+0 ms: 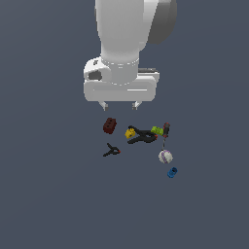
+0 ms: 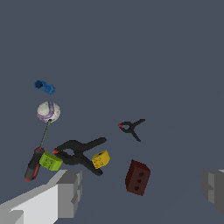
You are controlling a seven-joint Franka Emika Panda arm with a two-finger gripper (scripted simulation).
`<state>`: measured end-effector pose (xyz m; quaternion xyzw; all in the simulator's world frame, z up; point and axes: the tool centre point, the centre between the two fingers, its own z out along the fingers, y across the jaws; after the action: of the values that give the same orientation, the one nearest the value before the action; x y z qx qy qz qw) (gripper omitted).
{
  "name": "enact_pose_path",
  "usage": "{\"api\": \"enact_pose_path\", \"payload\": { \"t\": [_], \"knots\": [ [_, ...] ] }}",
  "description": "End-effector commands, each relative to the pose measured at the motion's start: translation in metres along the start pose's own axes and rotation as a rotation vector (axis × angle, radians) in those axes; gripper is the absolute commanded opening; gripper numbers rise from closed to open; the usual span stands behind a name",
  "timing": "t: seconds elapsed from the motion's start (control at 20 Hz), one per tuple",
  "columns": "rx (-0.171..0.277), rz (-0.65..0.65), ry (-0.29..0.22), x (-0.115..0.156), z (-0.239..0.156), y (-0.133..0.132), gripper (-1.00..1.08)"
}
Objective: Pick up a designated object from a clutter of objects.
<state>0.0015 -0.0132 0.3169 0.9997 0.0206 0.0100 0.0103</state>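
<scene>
The gripper (image 1: 119, 105) hangs above the clutter with its two fingers spread wide and nothing between them. In the exterior view the blue stubby cylinder (image 1: 172, 172) lies at about 5 o'clock from the gripper, well apart from it, at the far edge of the group and just beyond the white-purple ball (image 1: 165, 156). In the wrist view the blue piece (image 2: 44, 86) looks a little longer than wide, and its long axis runs roughly from 10 to 4 o'clock; the ball (image 2: 48, 111) sits just beside it but apart. I judge that the hand must travel across the other items and past the ball before it can descend, and probably turn so that the fingers close across the short side. The dark red block (image 1: 110, 125) is much nearer to the gripper, almost under it. The large black clamp (image 1: 141, 136), the yellow bit (image 1: 130, 132) and the green bit (image 1: 156, 130) lie between. No brand, label or writing can be read on any item.
</scene>
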Motion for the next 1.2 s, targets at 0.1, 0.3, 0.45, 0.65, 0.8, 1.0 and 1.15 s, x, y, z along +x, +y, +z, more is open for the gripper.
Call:
{"api": "enact_pose_path", "payload": {
  "t": [0.1,0.3,0.45,0.65,0.8,1.0,1.15],
  "knots": [
    [0.001,0.004,0.001,0.0,-0.001,0.002,1.0],
    [0.007,0.032,0.007,-0.002,-0.007,0.016,1.0],
    [0.011,0.05,0.012,-0.004,-0.011,0.026,1.0],
    [0.012,0.051,0.012,-0.004,-0.011,0.027,1.0],
    [0.013,0.059,0.012,-0.001,-0.009,0.024,1.0],
    [0.018,0.081,0.01,0.008,-0.002,0.016,1.0],
    [0.022,0.106,0.008,0.018,0.006,0.007,1.0]
  ]
}}
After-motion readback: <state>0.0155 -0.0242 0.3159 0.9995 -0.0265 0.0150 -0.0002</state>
